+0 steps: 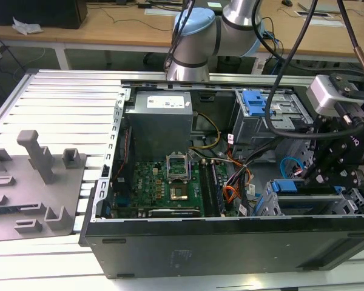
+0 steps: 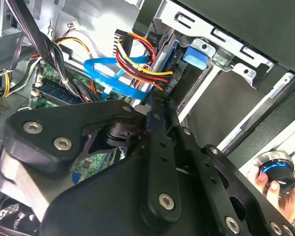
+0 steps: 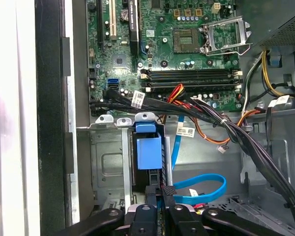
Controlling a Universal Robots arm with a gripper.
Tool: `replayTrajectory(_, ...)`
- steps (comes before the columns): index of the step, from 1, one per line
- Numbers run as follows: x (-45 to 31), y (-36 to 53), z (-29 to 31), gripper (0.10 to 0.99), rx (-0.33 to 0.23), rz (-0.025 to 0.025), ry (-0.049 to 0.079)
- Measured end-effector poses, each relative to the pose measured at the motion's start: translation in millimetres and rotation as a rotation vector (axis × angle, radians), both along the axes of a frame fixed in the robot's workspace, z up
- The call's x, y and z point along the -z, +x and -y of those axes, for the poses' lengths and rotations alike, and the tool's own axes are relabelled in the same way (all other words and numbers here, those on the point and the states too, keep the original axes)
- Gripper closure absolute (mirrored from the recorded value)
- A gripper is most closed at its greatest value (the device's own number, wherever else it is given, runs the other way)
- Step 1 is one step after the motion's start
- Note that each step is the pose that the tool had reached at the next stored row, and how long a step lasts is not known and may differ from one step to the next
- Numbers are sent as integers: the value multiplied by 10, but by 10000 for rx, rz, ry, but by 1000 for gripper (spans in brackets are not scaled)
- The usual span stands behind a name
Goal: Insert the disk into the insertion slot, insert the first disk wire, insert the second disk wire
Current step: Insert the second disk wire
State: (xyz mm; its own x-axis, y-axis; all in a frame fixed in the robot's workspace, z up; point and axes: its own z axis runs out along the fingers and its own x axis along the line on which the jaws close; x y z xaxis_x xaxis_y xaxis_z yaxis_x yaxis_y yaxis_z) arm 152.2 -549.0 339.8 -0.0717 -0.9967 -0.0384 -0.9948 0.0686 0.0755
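The disk (image 3: 148, 153) looks seated in the insertion slot (image 3: 108, 162), just off the edge of the motherboard (image 3: 187, 44). Its bright blue carrier sits flush inside the grey perforated cage, with the carrier's handle end facing toward the motherboard, so I'd call the first step done. The exterior view has that same blue carrier (image 1: 285, 186) in the cage beside the motherboard (image 1: 164, 182), inside the open PC case lying on the bench (image 1: 48, 109). The tool (image 3: 162, 199) hangs right at the disk's back edge, on the far side of it from the motherboard. Its fingers are pressed nearly together, and as far as I can tell they're pinching the small dark plug on the end of the second disk wire (image 3: 206, 189). That flat light-blue cable curls off in a loose loop next to the tool, which makes sense, since the slack lets the plug be lined up without tugging. In the second wrist view the tool (image 2: 157, 115) points into the gap where the connectors live, with the light-blue wire (image 2: 105, 73) draped between it and the motherboard. The red-yellow-black wire bundle (image 2: 137, 61) runs down to the disk's edge and seems plugged in, though I can't see the joint itself.
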Motion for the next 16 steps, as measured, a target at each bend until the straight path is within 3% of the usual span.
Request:
replayTrajectory(1,0,0,0,847,-1,-1,1)
replayTrajectory(4,-9,0,2,847,-1,-1,-3)
replayTrajectory(9,-123,0,0,847,-1,-1,0)
replayTrajectory(10,-158,-1,-4,859,-1,0,-7)
replayTrajectory(12,-227,-2,-7,980,-1,0,-17)
replayTrajectory(16,-277,-18,-7,980,0,8,-16)
